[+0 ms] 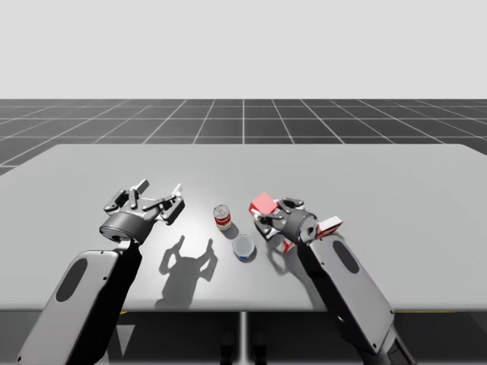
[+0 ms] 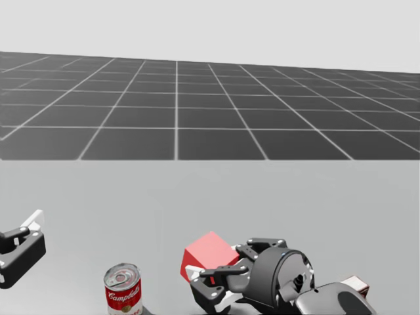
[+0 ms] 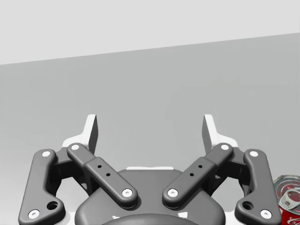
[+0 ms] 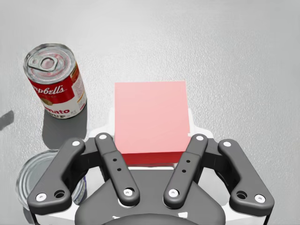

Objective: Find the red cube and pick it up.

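The red cube [image 4: 150, 119] sits between the fingers of my right gripper [image 4: 151, 123], which is shut on it from both sides. In the high view the red cube [image 1: 262, 203] and my right gripper [image 1: 266, 216] are right of the table's middle, held a little above the surface. The head view shows the cube [image 2: 209, 252] just beyond that gripper [image 2: 211, 279]. My left gripper [image 1: 158, 196] hovers open on the left with nothing in it, its fingers spread wide in its wrist view [image 3: 151, 129]. One fingertip of the left gripper [image 2: 29, 223] shows in the head view.
A red and white can [image 1: 222, 217] stands upright between the two grippers, and a silver can [image 1: 243, 247] stands just in front of it. A red and white box [image 1: 331, 225] lies beside my right forearm. The grey table [image 1: 380, 175] stretches away behind.
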Action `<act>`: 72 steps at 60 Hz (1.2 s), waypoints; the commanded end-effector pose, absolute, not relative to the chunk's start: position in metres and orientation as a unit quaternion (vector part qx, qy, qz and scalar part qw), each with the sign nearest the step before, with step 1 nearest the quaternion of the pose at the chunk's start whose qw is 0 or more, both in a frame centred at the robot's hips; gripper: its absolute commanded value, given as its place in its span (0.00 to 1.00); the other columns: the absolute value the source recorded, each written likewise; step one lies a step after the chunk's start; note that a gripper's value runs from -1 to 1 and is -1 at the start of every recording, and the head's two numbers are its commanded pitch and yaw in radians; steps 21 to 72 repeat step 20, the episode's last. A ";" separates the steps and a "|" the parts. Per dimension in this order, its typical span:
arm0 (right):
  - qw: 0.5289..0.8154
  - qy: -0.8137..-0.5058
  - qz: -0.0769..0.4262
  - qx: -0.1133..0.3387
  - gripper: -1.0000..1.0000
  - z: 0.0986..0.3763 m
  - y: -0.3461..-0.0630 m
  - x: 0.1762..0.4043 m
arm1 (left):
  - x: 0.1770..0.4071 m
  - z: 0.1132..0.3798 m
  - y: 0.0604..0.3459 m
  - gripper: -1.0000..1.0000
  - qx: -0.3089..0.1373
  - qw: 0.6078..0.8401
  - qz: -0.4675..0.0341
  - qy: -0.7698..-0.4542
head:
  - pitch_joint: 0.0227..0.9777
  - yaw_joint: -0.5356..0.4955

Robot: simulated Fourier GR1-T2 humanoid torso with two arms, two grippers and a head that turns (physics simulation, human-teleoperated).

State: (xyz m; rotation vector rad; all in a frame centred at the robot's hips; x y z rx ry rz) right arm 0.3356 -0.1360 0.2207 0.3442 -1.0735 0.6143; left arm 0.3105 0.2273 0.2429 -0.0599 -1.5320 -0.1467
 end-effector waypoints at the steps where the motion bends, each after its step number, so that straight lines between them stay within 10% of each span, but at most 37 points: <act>1: 0.786 -0.558 0.233 0.130 1.00 0.262 -0.143 0.349 | 0.311 0.244 0.228 0.00 -0.028 0.717 -0.065 -0.693 | 0.43 0.42; 20: 0.713 -0.661 0.185 0.144 1.00 0.345 -0.152 0.333 | 0.311 0.245 0.229 0.00 -0.028 0.716 -0.063 -0.694 | 0.43 0.42; 72: 0.713 -0.661 0.185 0.144 1.00 0.345 -0.152 0.333 | 0.311 0.245 0.229 0.00 -0.028 0.716 -0.063 -0.694 | 0.43 0.42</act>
